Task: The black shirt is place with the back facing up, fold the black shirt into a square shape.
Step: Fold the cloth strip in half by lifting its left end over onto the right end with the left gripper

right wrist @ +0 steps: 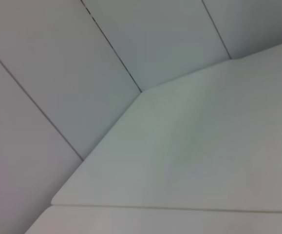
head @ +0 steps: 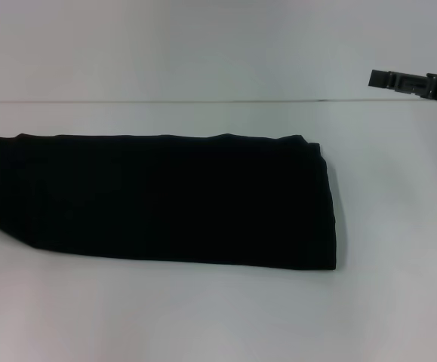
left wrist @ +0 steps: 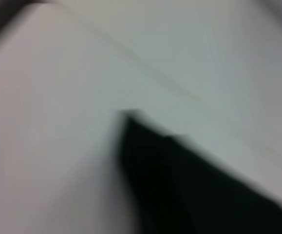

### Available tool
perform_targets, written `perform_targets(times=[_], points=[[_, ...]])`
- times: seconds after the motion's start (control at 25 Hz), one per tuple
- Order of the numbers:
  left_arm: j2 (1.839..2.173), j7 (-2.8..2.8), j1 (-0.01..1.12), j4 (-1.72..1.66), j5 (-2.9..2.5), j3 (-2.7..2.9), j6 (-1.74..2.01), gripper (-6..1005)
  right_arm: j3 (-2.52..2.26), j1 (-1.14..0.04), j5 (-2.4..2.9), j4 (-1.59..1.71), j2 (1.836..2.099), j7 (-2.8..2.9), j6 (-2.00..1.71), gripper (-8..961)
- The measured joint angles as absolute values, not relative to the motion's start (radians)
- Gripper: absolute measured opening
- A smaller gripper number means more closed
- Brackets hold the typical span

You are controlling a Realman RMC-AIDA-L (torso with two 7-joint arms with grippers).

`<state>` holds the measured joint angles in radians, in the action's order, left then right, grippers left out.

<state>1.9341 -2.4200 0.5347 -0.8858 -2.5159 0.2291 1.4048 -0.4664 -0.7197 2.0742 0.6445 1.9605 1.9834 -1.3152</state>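
the black shirt (head: 165,200) lies as a long folded band across the left and centre of the desk (head: 399,302), so the next fold, i judge, should bring its left end squarely over the right, while the right gripper (head: 414,81) hangs at upper right, fingers' state impossible to tell.

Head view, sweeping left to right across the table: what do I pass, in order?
Black shirt, folded into a long band, its left end lifted off the white table → bare strip of table → right gripper, raised near the right edge, clear of the shirt. The left gripper is not in this view.
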Motion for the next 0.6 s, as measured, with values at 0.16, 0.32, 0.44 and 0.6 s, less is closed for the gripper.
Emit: perform_targets(times=[0.16, 0.32, 0.44, 0.6], points=[[1.951, -2.384, 0.659, -0.819, -2.266, 0.333, 1.562, 103, -0.462, -0.696, 2.028, 0.645, 1.956, 1.954, -1.323, 930], [2.013, -2.373, 0.769, -0.756, -2.179, 0.454, 1.538, 112, -0.462, -0.653, 1.985, 0.654, 1.936, 1.93, -1.374, 930], [2.092, -2.33, 0.872, -0.676, -2.156, 0.544, 1.445, 119, -0.462, -0.622, 1.962, 0.657, 1.919, 1.912, -1.404, 930], [2.17, -2.234, 0.962, -0.47, -2.127, 0.617, 1.272, 128, -0.463, -0.584, 1.95, 0.658, 1.893, 1.9, -1.431, 930]])
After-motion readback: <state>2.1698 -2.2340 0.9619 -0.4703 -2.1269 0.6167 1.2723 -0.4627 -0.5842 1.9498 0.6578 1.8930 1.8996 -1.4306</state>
